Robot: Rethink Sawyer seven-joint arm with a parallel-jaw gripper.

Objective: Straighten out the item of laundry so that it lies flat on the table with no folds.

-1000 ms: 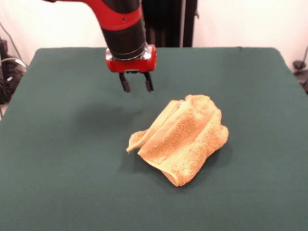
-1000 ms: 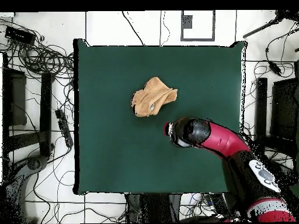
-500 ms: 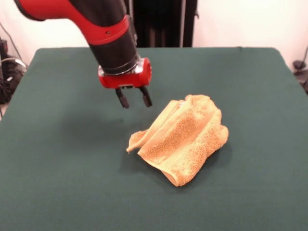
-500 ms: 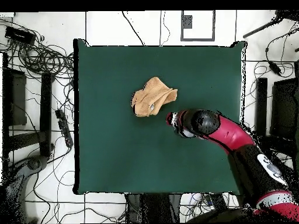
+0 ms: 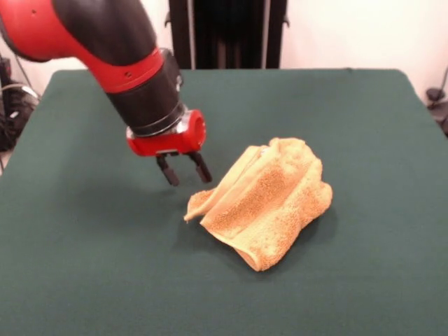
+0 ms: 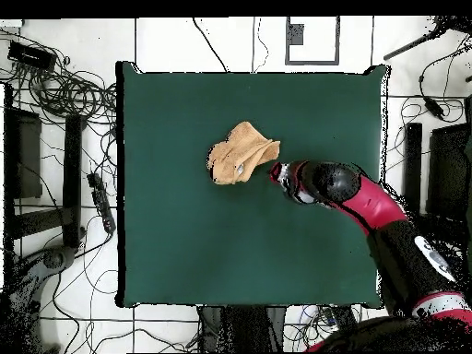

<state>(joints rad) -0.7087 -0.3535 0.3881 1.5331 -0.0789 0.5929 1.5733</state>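
At table (image 5: pixel 84 280) centre: orange-yellow terry towel (image 5: pixel 269 203), crumpled and folded over itself. End effector (image 5: pixel 183 169) at its 9 o'clock in the front view, fingers apart, empty, near the protruding corner. Step: approach. Next, likely: descend, pinch corner, pull outward.

White wall (image 5: pixel 364 31) behind; pale tiled floor (image 6: pixel 184 41); tangled black cables (image 6: pixel 64 88) on floor; dark stands (image 6: pixel 23 157) alongside.
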